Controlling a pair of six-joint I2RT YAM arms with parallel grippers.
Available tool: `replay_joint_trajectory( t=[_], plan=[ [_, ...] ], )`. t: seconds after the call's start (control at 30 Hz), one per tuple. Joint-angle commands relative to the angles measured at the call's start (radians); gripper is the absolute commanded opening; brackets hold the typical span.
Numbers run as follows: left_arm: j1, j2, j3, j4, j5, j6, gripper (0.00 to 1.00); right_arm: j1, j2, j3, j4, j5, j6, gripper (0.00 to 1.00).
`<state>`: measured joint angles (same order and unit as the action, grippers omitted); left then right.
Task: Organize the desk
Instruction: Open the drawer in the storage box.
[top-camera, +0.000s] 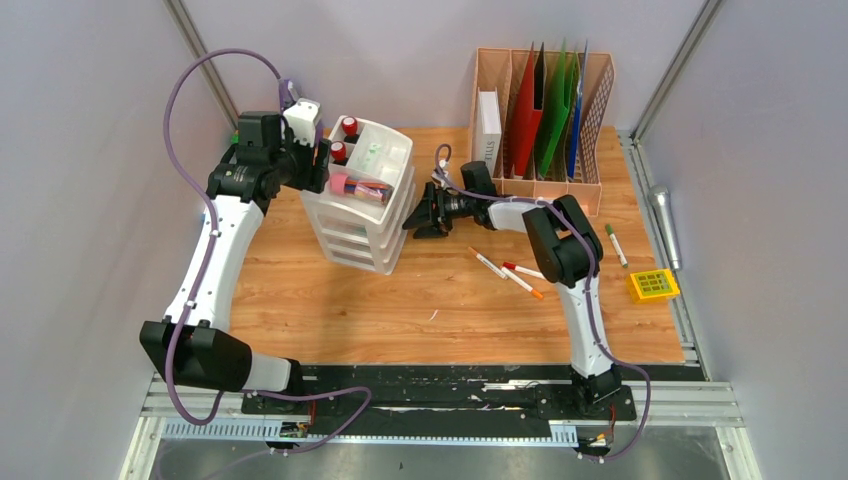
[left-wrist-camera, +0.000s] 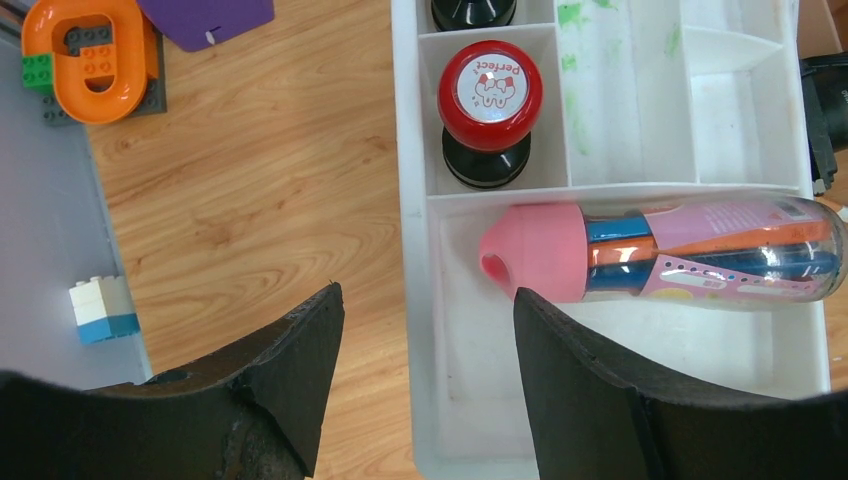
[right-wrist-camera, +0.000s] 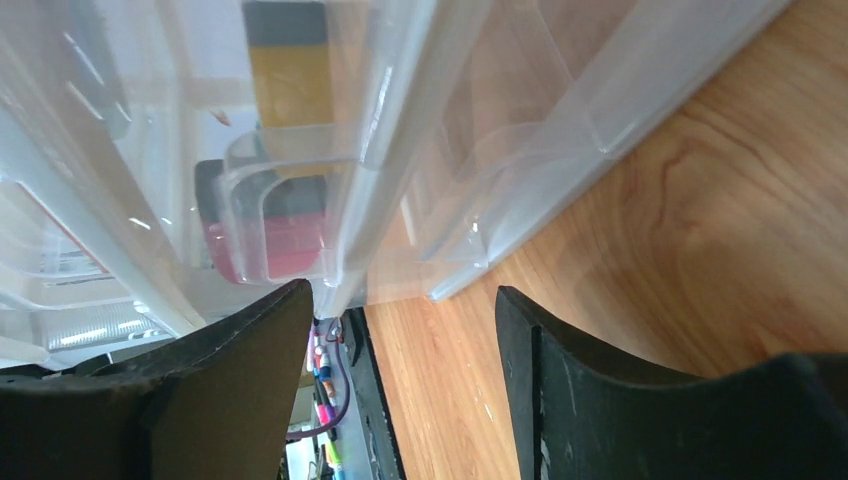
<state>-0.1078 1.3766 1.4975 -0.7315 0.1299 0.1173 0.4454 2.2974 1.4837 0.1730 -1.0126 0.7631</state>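
Both pairs of jaws apart, desk beneath.

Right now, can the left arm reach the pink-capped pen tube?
Probably yes: the pen tube lies uncovered in the white tray, just ahead of the open left gripper, whose fingers straddle the tray's wall.

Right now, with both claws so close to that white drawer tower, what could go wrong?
The left gripper has its open jaws straddling the drawer tower's rim; lowering there might strike plastic instead of reaching the pen tube. The right gripper sits close against a clear drawer front; a push could slide or tip the tower. The round tube may roll if nudged.
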Motion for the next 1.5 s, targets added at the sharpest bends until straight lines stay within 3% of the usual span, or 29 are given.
replay_joint_trajectory(
  t=[0.0,0.3,0.73,1.03,1.37,1.47],
  plan=[
    [0.008,-0.004,0.002,0.041,0.008,-0.016,0.72,-0.013,0.033,0.001,0.179,-0.067,0.098,0.68],
    [0.007,0.001,0.001,0.040,0.007,-0.013,0.72,-0.009,0.113,0.044,0.318,-0.086,0.203,0.67],
    [0.008,0.013,0.005,0.037,0.011,-0.015,0.70,-0.007,0.191,0.050,0.646,-0.153,0.434,0.62],
    [0.007,0.011,0.002,0.036,0.012,-0.013,0.69,0.006,0.211,0.103,0.657,-0.149,0.457,0.59],
    [0.008,0.009,-0.007,0.043,0.016,-0.012,0.68,0.010,0.230,0.107,0.746,-0.159,0.526,0.46],
    [0.007,0.007,-0.011,0.045,-0.007,-0.004,0.62,0.007,0.230,0.091,0.799,-0.158,0.573,0.41]
  ],
)
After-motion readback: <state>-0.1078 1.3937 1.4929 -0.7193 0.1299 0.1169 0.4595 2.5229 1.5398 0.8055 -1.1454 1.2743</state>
